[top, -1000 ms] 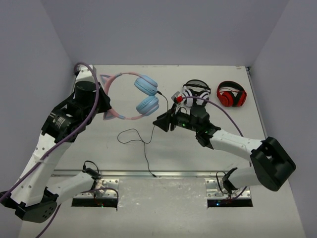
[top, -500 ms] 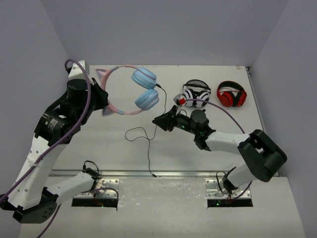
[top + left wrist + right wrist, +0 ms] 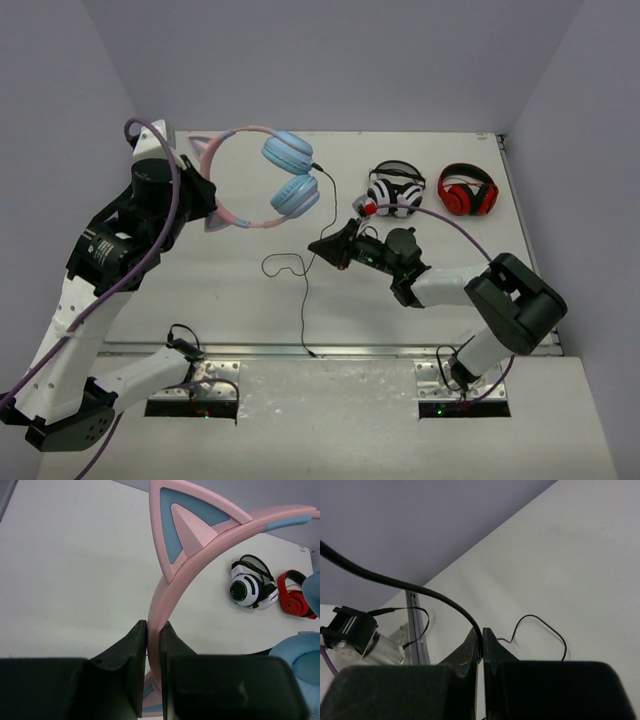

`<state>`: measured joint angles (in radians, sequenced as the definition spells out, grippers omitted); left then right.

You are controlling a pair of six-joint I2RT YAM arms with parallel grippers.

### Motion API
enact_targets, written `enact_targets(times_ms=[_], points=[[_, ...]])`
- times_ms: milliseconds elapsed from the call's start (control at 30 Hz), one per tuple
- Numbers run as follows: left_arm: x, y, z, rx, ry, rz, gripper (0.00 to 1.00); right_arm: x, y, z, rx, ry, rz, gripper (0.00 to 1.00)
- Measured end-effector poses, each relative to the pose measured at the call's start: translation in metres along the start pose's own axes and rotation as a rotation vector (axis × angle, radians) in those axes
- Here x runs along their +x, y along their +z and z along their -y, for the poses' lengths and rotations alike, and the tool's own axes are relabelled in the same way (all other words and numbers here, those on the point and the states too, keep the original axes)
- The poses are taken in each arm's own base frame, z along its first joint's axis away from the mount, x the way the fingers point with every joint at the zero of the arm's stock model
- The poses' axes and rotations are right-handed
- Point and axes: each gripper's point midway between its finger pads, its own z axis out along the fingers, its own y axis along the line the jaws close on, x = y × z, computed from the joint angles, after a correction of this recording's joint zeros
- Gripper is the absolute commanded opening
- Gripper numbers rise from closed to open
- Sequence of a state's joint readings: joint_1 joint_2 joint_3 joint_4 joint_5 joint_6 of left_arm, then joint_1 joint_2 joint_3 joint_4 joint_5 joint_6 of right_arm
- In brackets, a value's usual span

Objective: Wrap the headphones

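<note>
The headphones (image 3: 285, 175), with a pink cat-ear headband and light-blue earcups, hang lifted above the table at the back left. My left gripper (image 3: 205, 207) is shut on the pink headband (image 3: 200, 555) just below one cat ear, both fingers pressed against it (image 3: 154, 627). The thin black cable (image 3: 301, 295) runs from the earcups down toward the table's near edge, looping on the surface. My right gripper (image 3: 320, 245) is shut on the cable (image 3: 420, 587), which arcs out from between its fingertips (image 3: 481, 632).
White-and-black headphones (image 3: 396, 190) and red-and-black headphones (image 3: 467, 190) lie at the back right, just behind my right arm. A metal rail (image 3: 300, 350) borders the near edge. Grey walls enclose the left, back and right sides.
The right gripper has shut on the cable and its arm has drawn in lower over the table. The left arm has carried the headphones slightly back and left.
</note>
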<state>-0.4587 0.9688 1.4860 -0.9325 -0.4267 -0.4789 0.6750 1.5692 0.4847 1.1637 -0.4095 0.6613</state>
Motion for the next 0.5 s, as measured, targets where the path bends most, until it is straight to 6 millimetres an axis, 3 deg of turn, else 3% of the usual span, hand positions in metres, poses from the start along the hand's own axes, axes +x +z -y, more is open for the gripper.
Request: enact_targets(times_ms=[100, 233, 333, 500], points=[[-0.003, 0.001, -0.006, -0.033, 0.008, 0.02, 0.0, 0.004, -0.013, 0.002, 0.036, 0.0, 0.01, 0.01], [0.0, 0.013, -0.024, -0.12, 0.054, 0.068, 0.0, -0.001, -0.059, 0.009, 0.19, -0.051, 0.048, 0.01], [0.023, 0.031, -0.041, -0.184, 0.136, 0.055, 0.0, -0.037, -0.09, 0.009, 0.311, -0.152, 0.148, 0.01], [0.084, 0.066, -0.054, -0.189, 0.328, -0.091, 0.0, -0.09, -0.126, 0.012, 0.497, -0.343, 0.194, 0.01]])
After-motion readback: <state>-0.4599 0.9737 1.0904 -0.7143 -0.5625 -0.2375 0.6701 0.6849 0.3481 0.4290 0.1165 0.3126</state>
